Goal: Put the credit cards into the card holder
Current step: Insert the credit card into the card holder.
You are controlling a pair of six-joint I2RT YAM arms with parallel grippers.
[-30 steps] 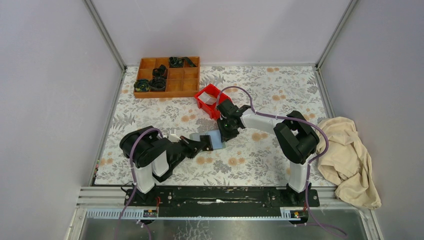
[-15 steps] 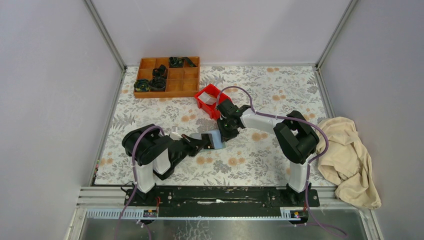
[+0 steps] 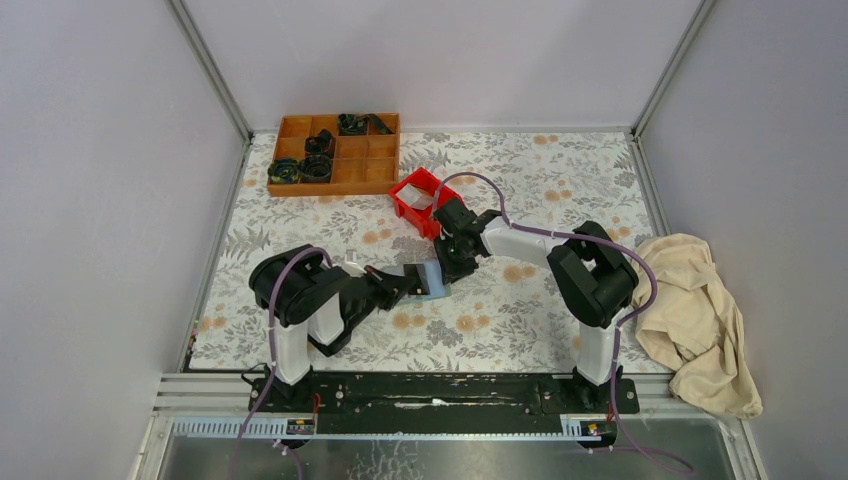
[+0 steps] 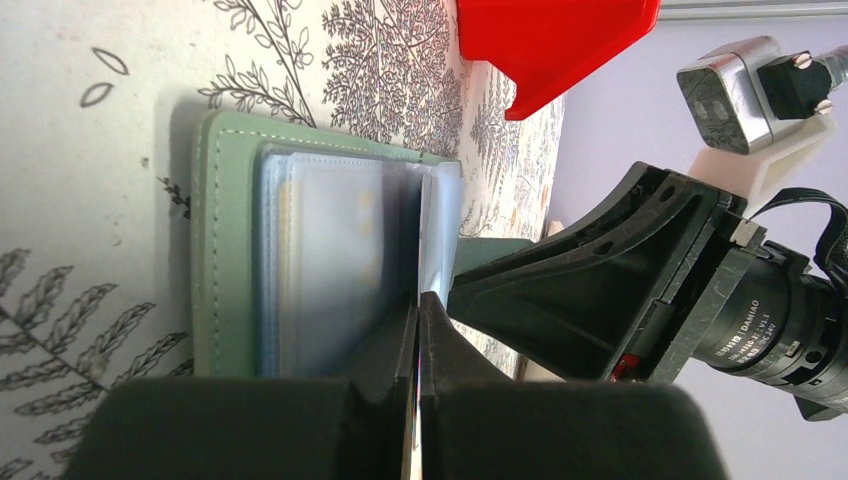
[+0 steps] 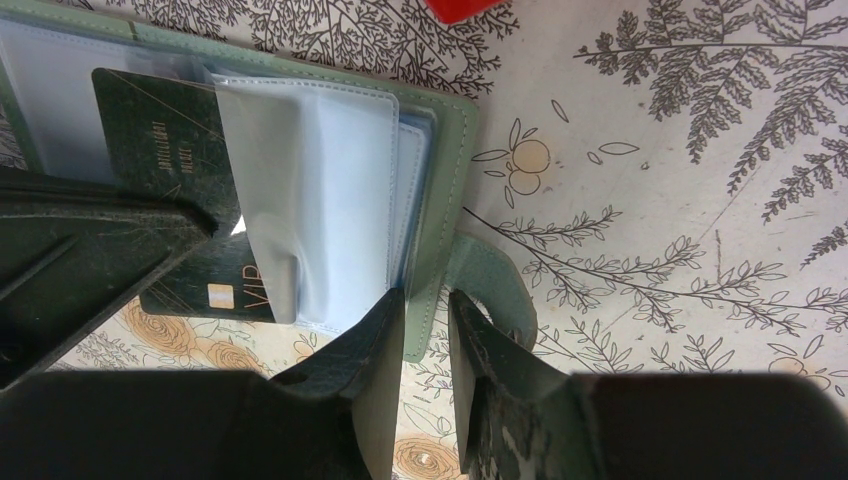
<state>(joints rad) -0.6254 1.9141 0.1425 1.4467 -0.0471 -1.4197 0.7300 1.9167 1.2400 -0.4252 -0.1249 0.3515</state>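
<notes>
Mid-insertion, your left pincer [image 4: 418,310] clamps the dark grey plastic card [image 5: 165,150] half inside the open sage-green bifold card holder [image 5: 447,170] on the worktop [image 5: 650,150], its edge gripped by your right pincer [image 5: 428,330]; next, slide the card squarely home.

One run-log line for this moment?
left end effector: shut on dark card, partly in holder sleeve | right end effector: grips holder edge
</notes>
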